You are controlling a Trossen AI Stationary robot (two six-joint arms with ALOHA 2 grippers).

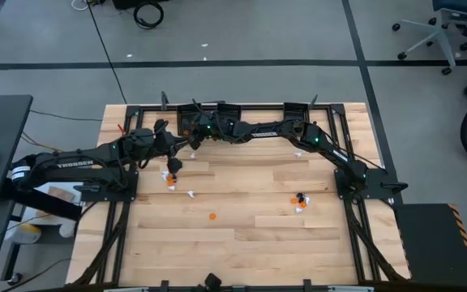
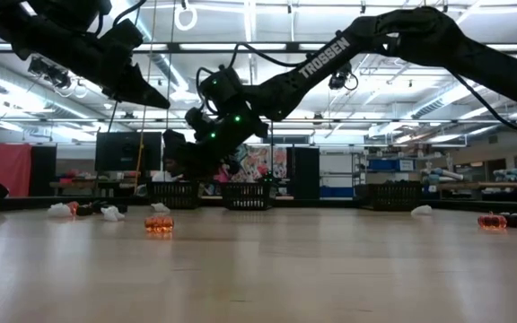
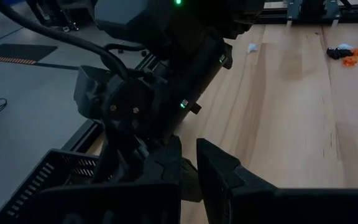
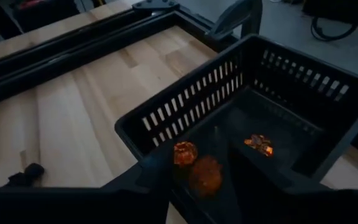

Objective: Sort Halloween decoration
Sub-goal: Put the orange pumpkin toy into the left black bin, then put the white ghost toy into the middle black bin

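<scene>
We list the right gripper poised above a black bin in the upper middle of the high view. Its fingers stand apart, and two orange trinkets show between them. A third lies on the bin floor.

The left gripper, left of centre in the high view, has fingers nearly together. Whether they pinch anything, we cannot tell.

Loose decoration: a cluster at centre left, a lone orange piece mid-table, and a group at right.

Risks: a released trinket may strike the slotted wall and bounce out. The arms sit close, so they could collide.
</scene>
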